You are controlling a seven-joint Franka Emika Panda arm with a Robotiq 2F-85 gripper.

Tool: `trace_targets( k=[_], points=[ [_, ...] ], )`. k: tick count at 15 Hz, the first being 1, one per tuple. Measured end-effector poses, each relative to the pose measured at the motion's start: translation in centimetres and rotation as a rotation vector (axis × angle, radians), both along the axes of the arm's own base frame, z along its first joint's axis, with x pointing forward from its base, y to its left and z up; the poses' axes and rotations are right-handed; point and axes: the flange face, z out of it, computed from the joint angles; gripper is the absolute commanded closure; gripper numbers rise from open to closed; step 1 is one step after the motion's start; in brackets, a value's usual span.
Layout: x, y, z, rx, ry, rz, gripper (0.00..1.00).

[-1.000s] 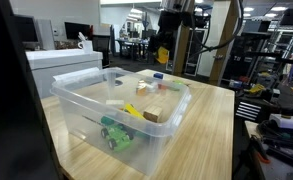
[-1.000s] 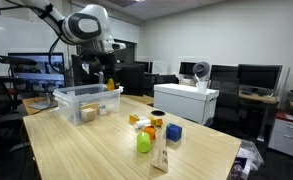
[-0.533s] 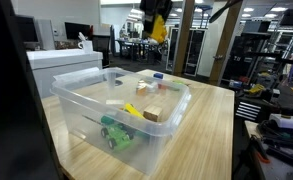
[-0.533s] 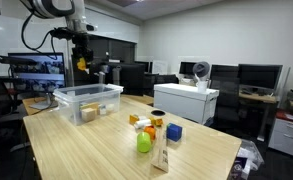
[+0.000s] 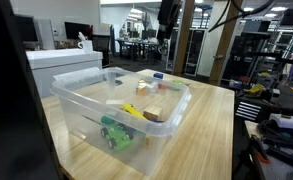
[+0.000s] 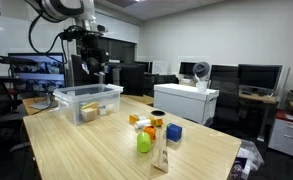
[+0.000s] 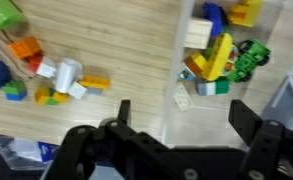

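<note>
Wrist view looks straight down past the gripper (image 7: pixel 178 106): its two dark fingers (image 7: pixel 123 108) stand wide apart with nothing between them, so it is fully open and holds nothing. Below the gap runs one wall of a clear plastic bin (image 7: pixel 174 60). Just inside that wall lies a yellow block (image 7: pixel 214 55), with a green toy vehicle (image 7: pixel 250 54) just beside it. A cream block (image 7: pixel 196 35) and a blue block (image 7: pixel 214 14) sit close by in the same bin, and a small white piece (image 7: pixel 183 97) lies nearer the wall.

Seen from the room in both exterior views, the gripper (image 5: pixel 168 12) (image 6: pixel 94 65) hangs high above the bin (image 5: pixel 81 108) (image 6: pixel 86 92), well clear of its rim. The green toy vehicle (image 5: pixel 114 135) shows through the clear wall in an exterior view.

The bin stands on a wooden table (image 5: pixel 211 130). Outside it, a scatter of loose pieces lies on the bare wood: an orange block (image 7: pixel 26 47), some white pieces (image 7: pixel 61 75) and an orange bar (image 7: pixel 96 83). In an exterior view that scatter (image 6: pixel 151 130) sits close beside the bin, near the middle of the table.
</note>
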Motion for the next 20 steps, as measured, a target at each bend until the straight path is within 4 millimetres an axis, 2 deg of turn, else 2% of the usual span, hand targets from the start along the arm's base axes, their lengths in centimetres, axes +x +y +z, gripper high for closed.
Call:
trace_targets(
  k=[1, 3, 4, 8, 11, 13, 20],
  points=[
    [0.2, -2.7, -0.7, -0.033, 0.01, -0.034, 0.0],
    [0.1, -11.7, -3.7, -0.139, 0.047, -0.136, 0.0],
    [0.1, -14.4, -5.3, -0.166, 0.068, -0.165, 0.0],
    [-0.9, -19.9, -10.6, -0.336, 0.213, -0.131, 0.0],
    [-1.8, -22.6, -14.5, -0.442, 0.322, -0.069, 0.0],
    [-2.0, -23.4, -16.7, -0.485, 0.373, -0.027, 0.0],
    [-1.2, -22.6, -24.0, -0.517, 0.438, 0.113, 0.0]
  ],
)
